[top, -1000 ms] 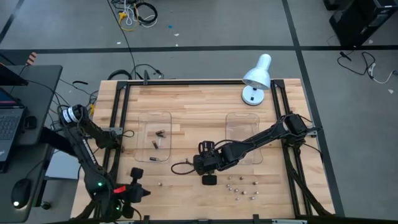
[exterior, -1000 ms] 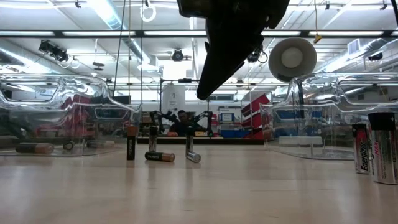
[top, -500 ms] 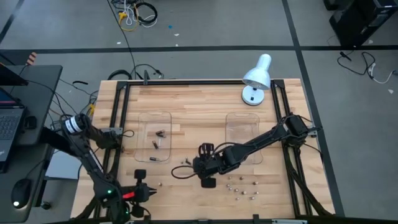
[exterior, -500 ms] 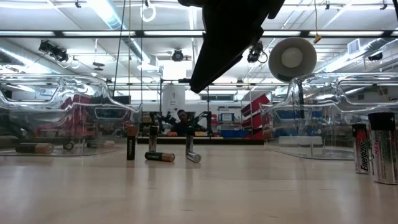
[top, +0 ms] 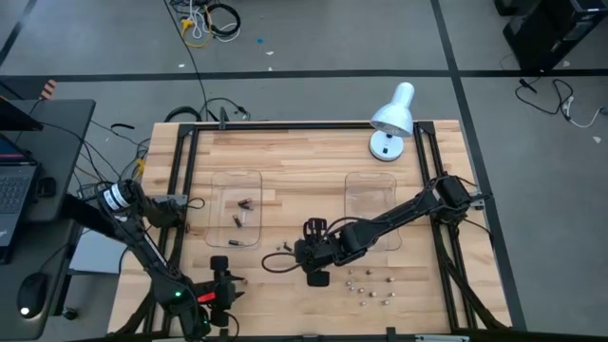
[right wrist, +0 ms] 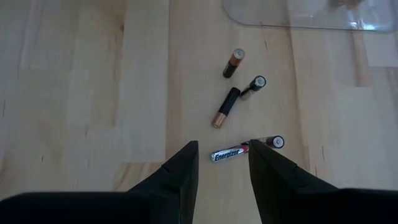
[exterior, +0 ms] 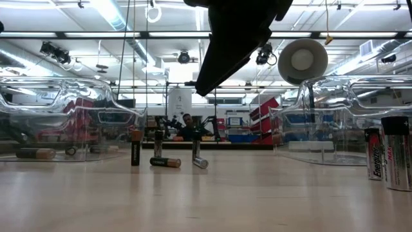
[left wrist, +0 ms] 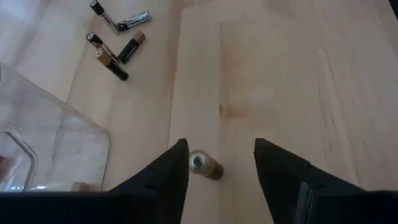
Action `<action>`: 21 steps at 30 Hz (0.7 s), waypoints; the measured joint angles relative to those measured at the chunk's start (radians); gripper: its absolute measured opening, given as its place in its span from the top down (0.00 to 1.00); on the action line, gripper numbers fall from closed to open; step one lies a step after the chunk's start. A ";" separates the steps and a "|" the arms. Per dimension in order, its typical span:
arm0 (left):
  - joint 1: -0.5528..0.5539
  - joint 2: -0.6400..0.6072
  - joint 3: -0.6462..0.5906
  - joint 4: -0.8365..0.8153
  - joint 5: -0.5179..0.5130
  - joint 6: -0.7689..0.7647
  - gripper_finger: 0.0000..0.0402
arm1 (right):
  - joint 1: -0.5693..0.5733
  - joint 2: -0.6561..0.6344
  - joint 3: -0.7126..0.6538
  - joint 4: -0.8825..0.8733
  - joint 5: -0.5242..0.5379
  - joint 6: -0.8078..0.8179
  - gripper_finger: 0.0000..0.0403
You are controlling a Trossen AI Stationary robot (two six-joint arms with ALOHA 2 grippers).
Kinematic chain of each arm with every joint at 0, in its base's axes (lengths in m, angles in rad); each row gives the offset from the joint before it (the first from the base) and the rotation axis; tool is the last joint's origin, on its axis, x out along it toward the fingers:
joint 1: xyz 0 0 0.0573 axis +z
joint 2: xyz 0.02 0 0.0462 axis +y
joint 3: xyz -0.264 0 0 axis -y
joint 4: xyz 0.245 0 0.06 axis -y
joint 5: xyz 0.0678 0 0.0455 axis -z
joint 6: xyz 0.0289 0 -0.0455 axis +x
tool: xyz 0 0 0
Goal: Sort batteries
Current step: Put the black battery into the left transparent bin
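- Hovering low at the table's near edge, the left gripper [left wrist: 217, 165] has its fingers spread, and a dark copper-ended battery [left wrist: 204, 165] stands on end between them, close by one finger; nothing is gripped, so the jaws look set to close on it.
- Beside that battery lies the corner of the left clear tray [left wrist: 59, 134], the likely place for this kind, so the carry should be short.
- Farther in, near the table's middle, the right gripper [right wrist: 222, 163] hangs over a small cluster with its fingers apart and empty; a silver Energizer battery [right wrist: 227, 154] lies flat just off its tips, and I judge that one its target.
- Around it lie more loose batteries [right wrist: 225, 107], some brown and copper, some standing on end.
- To the right of that gripper another scatter of pale batteries [top: 369, 284] waits unsorted on the bare wood.
- Beyond, the left tray already holds a few dark batteries [top: 245, 202], while the right clear tray [top: 371, 186] appears empty, so sorting is at an early stage.
- At the far edge stands a white desk lamp [top: 392, 119].
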 joint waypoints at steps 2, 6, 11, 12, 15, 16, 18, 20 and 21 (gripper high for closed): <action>0.002 0.000 0.000 -0.007 -0.001 0.001 0.54 | 0.000 0.000 0.000 0.000 0.000 0.000 0.69; 0.005 0.000 -0.010 0.009 -0.022 0.000 0.54 | 0.000 0.000 0.000 0.003 0.000 0.000 0.69; 0.005 0.000 -0.060 0.038 -0.020 -0.062 0.54 | -0.001 0.000 0.000 0.004 0.000 0.000 0.69; 0.005 0.000 -0.070 0.052 -0.021 -0.070 0.54 | -0.001 0.000 0.000 0.004 0.000 0.000 0.69; 0.005 0.000 -0.087 0.079 -0.020 -0.072 0.54 | -0.001 0.000 0.000 0.004 0.000 0.000 0.69; 0.005 0.000 -0.091 0.089 -0.020 -0.072 0.54 | -0.001 0.000 0.000 0.004 0.000 0.000 0.69; 0.005 0.000 -0.101 0.098 -0.027 -0.071 0.54 | -0.002 0.000 0.000 0.004 0.000 0.000 0.69; 0.005 0.000 -0.118 0.123 -0.034 -0.071 0.54 | -0.004 0.000 0.000 0.004 0.000 0.000 0.69; 0.005 0.000 -0.128 0.138 -0.036 -0.071 0.54 | -0.004 0.000 0.000 0.004 0.000 0.000 0.69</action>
